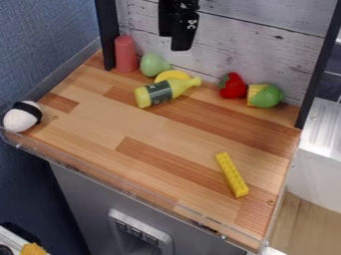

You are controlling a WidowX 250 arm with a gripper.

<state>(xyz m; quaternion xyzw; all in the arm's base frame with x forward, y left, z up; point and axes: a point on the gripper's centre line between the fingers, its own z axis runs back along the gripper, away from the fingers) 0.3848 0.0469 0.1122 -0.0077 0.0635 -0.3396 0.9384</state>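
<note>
Wooden tabletop, below black gripper; whether released or clenched, cannot tell. Yellow-green toy bottle, lying below gripper. Red cylinder, upright, left of gripper. Yellow studded brick, well apart, lower right.

Glossy wood-look counter, matt yellow plastic brick, rough-looking wood-grain back panel, etc.

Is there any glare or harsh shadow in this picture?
In the camera view, shadows beside the yellow block look soft and faint; the clear front edge catches thin glints; the pale surface at right has bright streaks; the end effector is so dark that little detail shows.
</note>
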